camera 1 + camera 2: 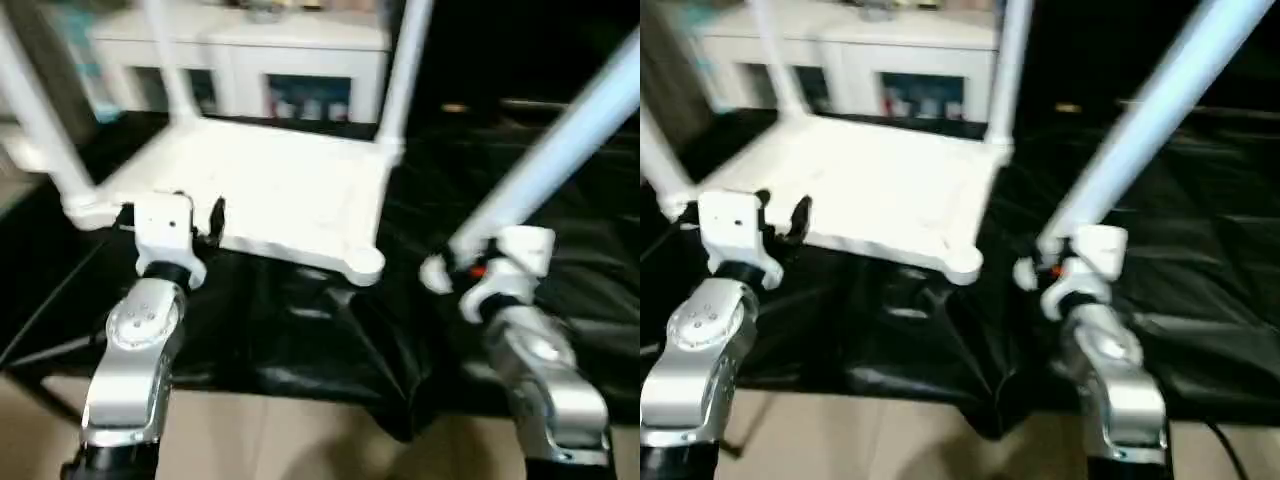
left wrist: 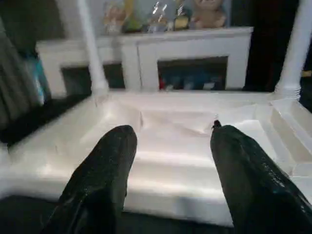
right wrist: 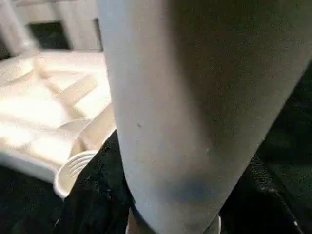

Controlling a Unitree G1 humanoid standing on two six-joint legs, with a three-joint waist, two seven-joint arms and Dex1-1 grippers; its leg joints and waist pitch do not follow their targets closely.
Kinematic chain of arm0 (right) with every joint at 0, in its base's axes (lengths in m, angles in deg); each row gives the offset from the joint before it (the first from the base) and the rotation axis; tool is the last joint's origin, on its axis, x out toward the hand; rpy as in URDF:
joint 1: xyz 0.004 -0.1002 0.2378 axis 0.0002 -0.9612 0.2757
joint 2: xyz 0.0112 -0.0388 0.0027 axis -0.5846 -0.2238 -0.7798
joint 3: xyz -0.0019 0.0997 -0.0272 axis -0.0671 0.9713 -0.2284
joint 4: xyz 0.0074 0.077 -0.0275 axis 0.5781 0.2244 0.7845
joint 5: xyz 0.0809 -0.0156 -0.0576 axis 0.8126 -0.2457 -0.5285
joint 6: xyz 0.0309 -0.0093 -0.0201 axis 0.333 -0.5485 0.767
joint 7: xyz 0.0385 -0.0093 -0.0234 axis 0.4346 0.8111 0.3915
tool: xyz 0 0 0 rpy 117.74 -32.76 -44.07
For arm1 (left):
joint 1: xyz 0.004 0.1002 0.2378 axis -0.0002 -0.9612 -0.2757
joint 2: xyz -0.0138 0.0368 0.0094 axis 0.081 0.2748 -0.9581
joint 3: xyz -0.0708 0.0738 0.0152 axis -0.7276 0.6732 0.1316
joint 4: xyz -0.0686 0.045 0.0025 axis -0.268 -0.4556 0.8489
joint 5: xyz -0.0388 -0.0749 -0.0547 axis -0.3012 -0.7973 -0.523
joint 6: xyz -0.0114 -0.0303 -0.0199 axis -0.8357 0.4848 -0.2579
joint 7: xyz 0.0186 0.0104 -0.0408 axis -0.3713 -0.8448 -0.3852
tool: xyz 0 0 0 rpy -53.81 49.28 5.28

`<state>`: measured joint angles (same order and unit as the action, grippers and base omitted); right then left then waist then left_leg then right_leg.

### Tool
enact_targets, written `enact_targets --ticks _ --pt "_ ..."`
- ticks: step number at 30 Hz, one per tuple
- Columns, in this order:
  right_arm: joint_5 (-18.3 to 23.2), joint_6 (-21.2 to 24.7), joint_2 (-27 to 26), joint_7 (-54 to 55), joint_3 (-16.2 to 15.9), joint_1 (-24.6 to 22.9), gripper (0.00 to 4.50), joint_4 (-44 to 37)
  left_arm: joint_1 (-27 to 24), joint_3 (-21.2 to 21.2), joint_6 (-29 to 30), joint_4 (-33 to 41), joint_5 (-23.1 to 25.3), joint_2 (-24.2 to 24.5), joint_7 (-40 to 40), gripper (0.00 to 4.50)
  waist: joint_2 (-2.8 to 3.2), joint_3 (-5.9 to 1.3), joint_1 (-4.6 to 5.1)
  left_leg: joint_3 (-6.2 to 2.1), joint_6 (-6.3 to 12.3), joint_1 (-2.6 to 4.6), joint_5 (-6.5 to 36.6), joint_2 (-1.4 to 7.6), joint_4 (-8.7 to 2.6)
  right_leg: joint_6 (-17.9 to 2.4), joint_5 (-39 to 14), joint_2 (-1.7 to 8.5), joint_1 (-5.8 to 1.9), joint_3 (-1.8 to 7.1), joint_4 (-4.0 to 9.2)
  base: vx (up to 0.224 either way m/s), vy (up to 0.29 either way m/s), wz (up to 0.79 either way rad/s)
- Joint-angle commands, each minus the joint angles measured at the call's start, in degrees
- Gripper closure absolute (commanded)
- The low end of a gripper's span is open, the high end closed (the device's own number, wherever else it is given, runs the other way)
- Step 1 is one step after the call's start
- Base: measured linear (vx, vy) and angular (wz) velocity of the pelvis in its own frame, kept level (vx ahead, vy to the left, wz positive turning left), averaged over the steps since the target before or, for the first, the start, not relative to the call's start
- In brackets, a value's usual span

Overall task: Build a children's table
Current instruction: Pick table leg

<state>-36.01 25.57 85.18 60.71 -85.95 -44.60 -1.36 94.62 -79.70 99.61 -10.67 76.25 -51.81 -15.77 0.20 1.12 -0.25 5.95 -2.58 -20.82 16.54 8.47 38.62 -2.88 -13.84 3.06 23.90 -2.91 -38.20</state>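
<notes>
The white tabletop (image 1: 270,190) lies underside up on a black-covered surface. Three white legs stand in its corner sockets: near left (image 1: 40,110), back left (image 1: 165,60) and back right (image 1: 400,70). The near right socket (image 1: 362,265) is empty. My left gripper (image 2: 170,134) is open at the tabletop's near left edge, its black fingers (image 2: 109,165) apart over the rim. My right gripper (image 1: 470,262) is shut on the fourth leg (image 1: 560,140), which slants up to the right. That leg's flared end (image 1: 435,272) hangs just right of the empty socket.
A white cabinet (image 1: 300,70) with glass-fronted shelves stands behind the work surface, with toys on top (image 2: 204,14). The black cover (image 1: 300,340) hangs in folds over the front edge. Beige floor (image 1: 300,440) shows below.
</notes>
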Motion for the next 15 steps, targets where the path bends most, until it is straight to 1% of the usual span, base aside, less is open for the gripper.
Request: enact_targets --ticks 1,2,3,4,5,6,7,8,9,10,11,12,13,14,15 --pt "0.7 0.7 1.5 -0.9 1.0 0.0 2.6 -1.6 -0.5 0.9 0.9 0.8 0.2 -0.4 -0.7 1.64 1.36 -4.08 0.34 -4.52 22.75 2.17 -33.7 6.38 -3.89 -11.7 7.9 4.22 -1.04 1.5 1.97 -0.051 -0.098 -0.11" --pt "1.1 1.2 2.0 -1.3 1.2 0.2 2.6 -1.8 -1.2 1.2 1.4 1.6 0.5 -0.5 -0.8 1.64 -1.99 -3.84 -2.27 0.68 17.94 -3.19 -14.6 -2.06 -0.11 -16.4 17.3 7.19 -5.54 4.52 6.45 -0.051 -0.098 -0.11" --pt "1.2 1.5 2.2 -1.4 1.5 0.4 2.6 -1.9 -1.6 1.2 1.6 2.0 0.5 -0.6 -0.9 1.64 -1.96 -3.2 -2.89 0.67 13.4 -2.69 -10.1 -1.04 -1.1 -14.3 12.6 7.9 -5.42 4.19 7.12 -0.064 -0.096 0.05" --pt "1.3 1.8 2.5 -1.4 1.8 0.7 2.6 -1.9 -1.8 1.3 1.9 2.4 0.4 -1.0 -1.2 1.64 -1.78 -2.49 -3.28 0.91 7.54 -2.45 -7.2 -0.66 -2.91 -9.0 1.8 6.06 -5.35 2.81 7.66 -0.069 -0.111 0.07" --pt "1.4 2.0 2.7 -1.5 2.1 0.9 2.6 -1.9 -1.8 1.4 2.0 2.6 0.4 -1.3 -1.4 1.64 -1.19 -2.14 -3.01 0.98 5.71 -1.28 -4.4 0.67 -4.76 -5.7 -6.8 4.33 -4.47 2.18 8.11 -0.069 -0.111 0.07" --pt "1.4 2.0 3.5 -2.5 2.0 1.5 2.6 -1.5 -2.1 1.2 2.2 2.7 -0.4 -1.9 -1.5 1.64 -1.69 -2.05 -2.69 1.18 5.55 -1.29 -3.2 0.91 -5.27 -4.0 -10.1 3.61 -4.59 1.78 8.33 -0.076 -0.082 0.08" --pt "1.6 1.9 4.5 -3.8 1.7 2.3 2.6 -1.1 -2.6 1.2 2.6 2.8 -1.1 -2.4 -1.3 1.64 -1.27 -1.96 -2.9 1.07 4.92 -1.07 -2.0 1.42 -5.79 -2.7 -13.0 3.49 -4.52 1.53 8.32 -0.085 -0.04 0.03" --pt "2.2 2.2 5.3 -4.9 1.9 2.8 2.6 -1.0 -3.4 2.0 2.8 3.1 -1.2 -2.5 -0.4 1.64 -0.9 -1.36 -2.71 1.24 3.3 -0.27 3.9 2.6 -6.87 -0.7 -21.2 3.5 -3.68 1.16 9.07 -0.085 -0.04 0.03" --pt "2.3 2.3 5.3 -5.0 2.0 2.8 2.6 -1.0 -3.5 2.2 2.8 3.2 -1.1 -2.4 -0.3 1.64 -0.74 -1.2 -2.67 1.37 2.68 0.08 5.8 2.79 -7.07 -0.2 -23.6 3.48 -3.37 1.12 9.43 -0.084 -0.021 0.04" --pt "3.3 2.8 5.4 -5.3 2.7 2.6 2.6 -1.5 -3.9 2.9 3.2 4.1 -1.7 -2.6 0.5 1.64 -0.5 -1.14 -2.68 1.37 1.96 0.42 7.4 3.06 -7.27 0.1 -25.1 3.54 -3.09 1.14 9.6 -0.054 -0.009 0.1" --pt "3.8 3.0 5.3 -5.4 3.0 2.3 2.6 -1.8 -4.0 3.0 3.6 4.6 -2.3 -2.7 0.9 1.64 -0.38 -0.89 -2.48 1.49 0.06 0.95 11.4 3.53 -7.71 0.5 -25.9 3.3 -2.59 1.22 9.79 -0.054 -0.009 0.1" --pt "4.1 3.3 5.2 -5.2 3.1 2.2 2.6 -1.9 -3.9 2.9 4.0 4.7 -2.7 -2.7 1.2 1.64 -0.21 -0.74 -2.4 1.31 -0.42 0.74 12.1 3.61 -8.06 0.7 -25.6 3.32 -2.81 1.17 9.68 0.0 0.0 0.0" --pt "4.2 3.3 5.0 -5.0 3.0 1.6 2.6 -2.5 -3.9 3.2 4.0 5.0 -2.8 -2.3 1.9 1.64 -0.32 -0.91 -2.44 1.2 -1.0 0.86 13.2 3.71 -8.17 1.0 -24.9 3.43 -2.84 1.25 9.6 0.0 0.0 0.0" --pt "4.5 3.5 4.4 -4.7 2.5 0.6 2.6 -3.7 -3.8 2.9 4.0 5.4 -3.5 -1.7 2.8 1.64 0.77 -1.0 -2.64 1.05 -1.49 1.34 14.6 3.73 -8.26 0.9 -25.1 3.55 -2.77 1.31 9.48 0.0 0.0 0.0" --pt "4.6 3.5 4.0 -4.6 2.2 0.1 2.6 -4.2 -3.8 2.7 4.1 5.5 -4.0 -1.5 3.2 1.64 0.69 -0.8 -2.13 0.96 -2.21 2.0 19.1 3.85 -8.58 0.8 -27.0 3.56 -2.87 1.15 9.95 0.0 0.0 0.0"
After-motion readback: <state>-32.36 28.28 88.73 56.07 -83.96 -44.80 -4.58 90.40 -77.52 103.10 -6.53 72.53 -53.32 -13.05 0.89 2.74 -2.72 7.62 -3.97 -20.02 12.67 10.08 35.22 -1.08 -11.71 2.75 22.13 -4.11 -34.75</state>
